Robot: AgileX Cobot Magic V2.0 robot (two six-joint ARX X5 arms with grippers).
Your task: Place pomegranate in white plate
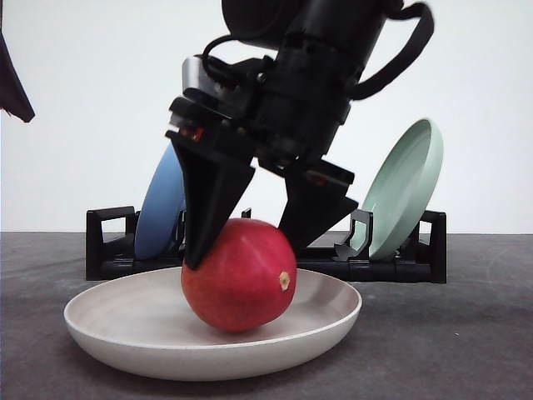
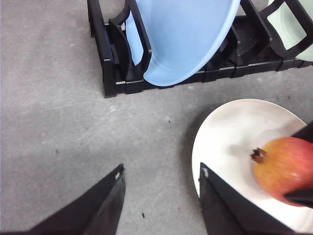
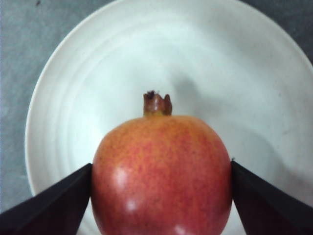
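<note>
The red pomegranate point(image 1: 237, 279) rests in the middle of the white plate point(image 1: 125, 333) at the table's front. My right gripper point(image 1: 241, 250) comes down from above and is shut on the fruit, one black finger against each side. In the right wrist view the pomegranate point(image 3: 161, 171) sits between both fingertips point(image 3: 73, 191), its stem nub pointing away over the plate point(image 3: 73, 98). My left gripper point(image 2: 161, 171) hangs open over bare grey table, to the left of the plate point(image 2: 230, 122) and the pomegranate point(image 2: 286, 169).
A black dish rack point(image 1: 108, 250) stands just behind the white plate. It holds a blue plate point(image 1: 158, 208) on the left and a pale green plate point(image 1: 404, 187) on the right, both on edge. Grey table lies around the plate.
</note>
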